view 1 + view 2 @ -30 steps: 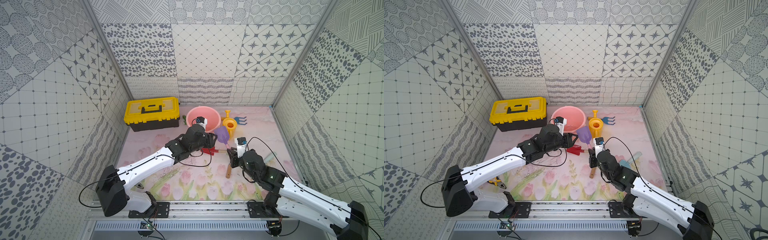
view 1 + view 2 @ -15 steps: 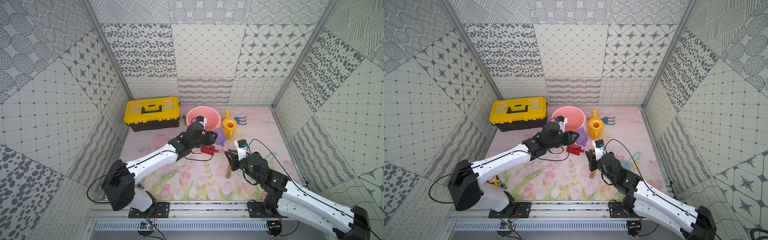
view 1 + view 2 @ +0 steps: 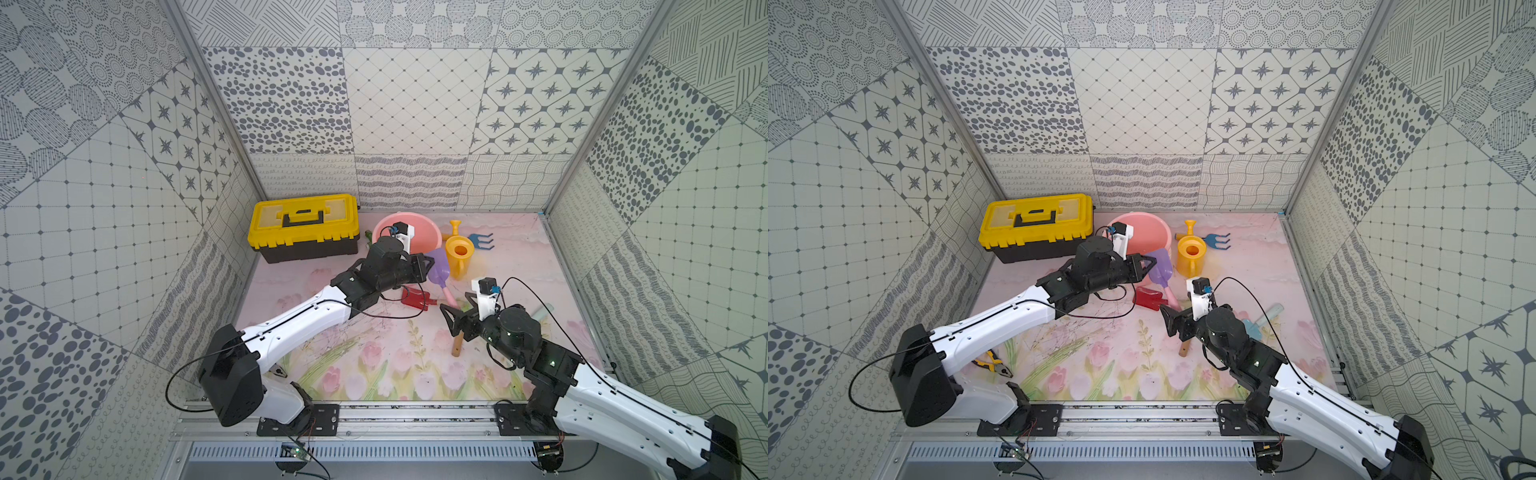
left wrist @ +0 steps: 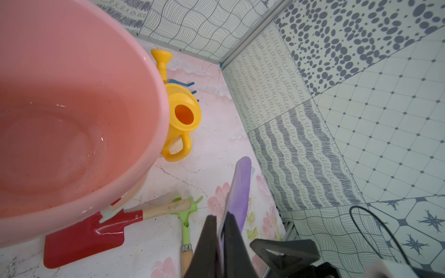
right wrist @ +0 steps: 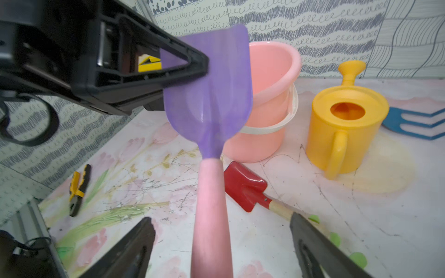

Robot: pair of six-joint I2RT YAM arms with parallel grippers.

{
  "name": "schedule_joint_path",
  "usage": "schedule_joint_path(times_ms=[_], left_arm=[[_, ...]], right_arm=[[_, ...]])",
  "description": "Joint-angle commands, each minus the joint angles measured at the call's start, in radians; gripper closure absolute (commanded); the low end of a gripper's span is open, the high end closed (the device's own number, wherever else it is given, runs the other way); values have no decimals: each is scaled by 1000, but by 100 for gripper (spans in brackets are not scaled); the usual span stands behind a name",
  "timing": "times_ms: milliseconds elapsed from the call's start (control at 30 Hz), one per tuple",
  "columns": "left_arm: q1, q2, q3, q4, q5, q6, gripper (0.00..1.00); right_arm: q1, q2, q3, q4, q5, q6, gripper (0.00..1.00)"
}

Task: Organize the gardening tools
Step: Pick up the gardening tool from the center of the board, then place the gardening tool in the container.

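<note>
Between the tips of the left pincer (image 4: 220,217) sits one thin side edge of the purple scoop (image 5: 212,91), and the jaws are pressed fully together on it, so I judge that this arm carries the tool alone. I pinch the blade and not the pink handle because the handle runs down into the right pincer (image 5: 220,219). Its jaws stand as wide as they go on either side, and neither finger touches the handle as far as I can tell. I read this as a hand-over. The scoop hangs clear of the mat, blade up, just beside the rim of the pink bucket (image 4: 161,96). The bucket looks empty in the left wrist view, so I take it for the place the tools belong, with none in yet. An edge pinch on smooth plastic could let the scoop swivel. On the mat the red spade (image 5: 245,186) lies at the bucket's foot, its wooden handle reaching the head of the green rake (image 4: 185,223). A yellow watering can (image 5: 346,144) stands near the bucket with the blue fork (image 5: 395,125) behind it, and the light-blue trowel (image 3: 1268,314) lies near the right arm. The closed toolbox (image 3: 303,216) and the pliers (image 5: 77,190) sit well apart from all this.
</note>
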State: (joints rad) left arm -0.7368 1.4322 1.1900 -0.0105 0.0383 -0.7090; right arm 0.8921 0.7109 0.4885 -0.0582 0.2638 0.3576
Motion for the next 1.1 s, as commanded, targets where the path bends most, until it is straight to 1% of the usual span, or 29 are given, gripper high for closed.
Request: schedule_joint_path(times_ms=[0,133,267,367,433,500,633,800,933,1000,1067], left_arm=[[5,-43,94,-44,-95,180,100],[16,-21,221,-111,-215,356,100],[35,22,329,-96,-297,564,100],[66,89,424,-108,-315,690,100],[91,143,491,-119,-335,755,100],[123,187,549,-132,-329,798,100],[195,270,633,-140,-304,844,100],[253,357,652,-116,-273,876,100],[269,405,603,-74,-223,863,100],[270,414,559,-37,-174,845,100],[270,423,531,-24,-131,813,97]], right_arm=[[4,-25,-9,28,42,12,3],[2,-23,0,-1,103,33,3],[3,-19,10,-26,145,39,3],[2,-16,15,-39,161,45,3],[3,-14,16,-43,169,48,3],[1,-13,16,-46,174,47,3],[1,-6,17,-48,187,48,3],[-2,15,22,-48,189,45,3],[-6,25,22,-48,190,43,3],[-8,31,24,-48,193,41,3],[-11,36,25,-48,194,40,3]])
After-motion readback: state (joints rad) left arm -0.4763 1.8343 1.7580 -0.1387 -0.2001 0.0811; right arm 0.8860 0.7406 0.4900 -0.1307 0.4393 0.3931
